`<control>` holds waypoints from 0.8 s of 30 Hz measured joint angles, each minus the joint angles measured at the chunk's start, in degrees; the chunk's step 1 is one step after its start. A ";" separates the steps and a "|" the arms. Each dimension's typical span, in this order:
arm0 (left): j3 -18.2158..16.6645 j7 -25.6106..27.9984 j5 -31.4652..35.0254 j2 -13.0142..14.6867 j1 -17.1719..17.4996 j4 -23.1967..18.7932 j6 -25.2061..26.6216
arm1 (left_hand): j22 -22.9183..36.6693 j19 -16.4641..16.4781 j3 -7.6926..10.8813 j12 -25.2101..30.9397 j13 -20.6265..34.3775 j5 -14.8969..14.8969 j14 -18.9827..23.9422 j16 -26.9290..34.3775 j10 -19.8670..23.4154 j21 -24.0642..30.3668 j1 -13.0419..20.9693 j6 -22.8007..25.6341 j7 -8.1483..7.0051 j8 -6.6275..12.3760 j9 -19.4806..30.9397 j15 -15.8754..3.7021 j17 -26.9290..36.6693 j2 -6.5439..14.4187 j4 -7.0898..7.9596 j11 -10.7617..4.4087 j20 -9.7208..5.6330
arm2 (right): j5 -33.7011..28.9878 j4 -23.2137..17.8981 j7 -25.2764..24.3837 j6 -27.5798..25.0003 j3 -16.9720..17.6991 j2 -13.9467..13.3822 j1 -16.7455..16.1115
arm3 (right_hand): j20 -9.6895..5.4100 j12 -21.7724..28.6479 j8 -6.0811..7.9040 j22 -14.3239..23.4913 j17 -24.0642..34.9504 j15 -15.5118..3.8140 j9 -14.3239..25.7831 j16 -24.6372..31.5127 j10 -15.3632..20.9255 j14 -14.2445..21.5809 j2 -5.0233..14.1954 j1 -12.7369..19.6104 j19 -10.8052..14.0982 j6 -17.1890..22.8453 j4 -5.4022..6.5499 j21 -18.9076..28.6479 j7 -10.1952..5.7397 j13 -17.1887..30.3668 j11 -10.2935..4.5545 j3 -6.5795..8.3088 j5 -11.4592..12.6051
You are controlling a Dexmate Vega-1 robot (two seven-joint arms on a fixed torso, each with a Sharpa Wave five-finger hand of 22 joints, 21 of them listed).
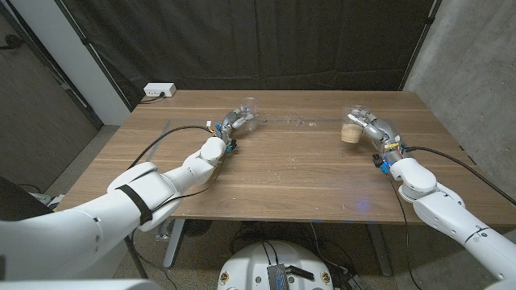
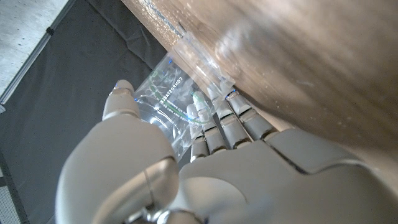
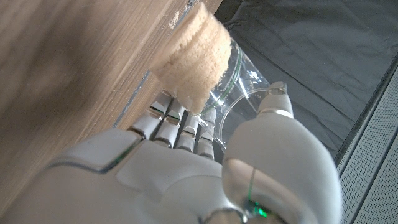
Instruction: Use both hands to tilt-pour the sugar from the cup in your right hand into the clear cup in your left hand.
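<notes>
On the wooden table (image 1: 282, 173), an empty clear cup (image 1: 248, 109) is gripped by the left hand (image 1: 231, 123) just left of the middle; the sugar-filled cup (image 1: 352, 129) is gripped by the right hand (image 1: 379, 130), well apart.

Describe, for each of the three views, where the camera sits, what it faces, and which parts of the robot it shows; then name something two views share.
Head view: fixed on the head, looking down the wooden table; both arms, left hand, right hand.
Left wrist view: behind the left hand, facing the clear cup.
Right wrist view: behind the right hand, facing the sugar cup.
Shared: each cup shows in the head view too.
</notes>
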 measured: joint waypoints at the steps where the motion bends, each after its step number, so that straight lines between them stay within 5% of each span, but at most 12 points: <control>1: -0.32 -0.66 -0.06 -0.09 0.04 0.40 -1.37 | 0.02 0.43 0.00 0.00 0.02 0.00 0.09 -0.16 0.00 -0.09 0.00 -0.13 0.13 0.00 0.00 0.10 -0.01 0.00 0.00 0.00 0.40 | -0.11 0.25 0.00 0.11 -0.22 0.17 0.32 | 0.00 0.00 0.00 -0.15 0.00 0.00 0.00 0.00 0.00 0.00 0.00 0.00 0.00 0.00 0.00 0.00 0.00 0.00 0.00 0.00 0.00; 24: -7.32 -6.53 0.40 1.29 1.81 3.16 -21.74 | -0.20 0.88 -0.73 0.66 1.04 -0.65 -0.05 -0.92 -0.31 -0.65 0.51 -0.36 0.63 0.17 0.79 -0.03 0.59 0.54 0.73 0.32 0.66 | -1.02 4.70 2.01 1.99 -3.19 3.08 6.50 | 0.00 -0.01 -0.01 -0.26 -0.18 0.31 0.00 0.00 0.17 0.30 -0.01 -0.01 0.00 0.08 0.00 -0.02 -0.10 -0.01 0.19 0.00 -0.01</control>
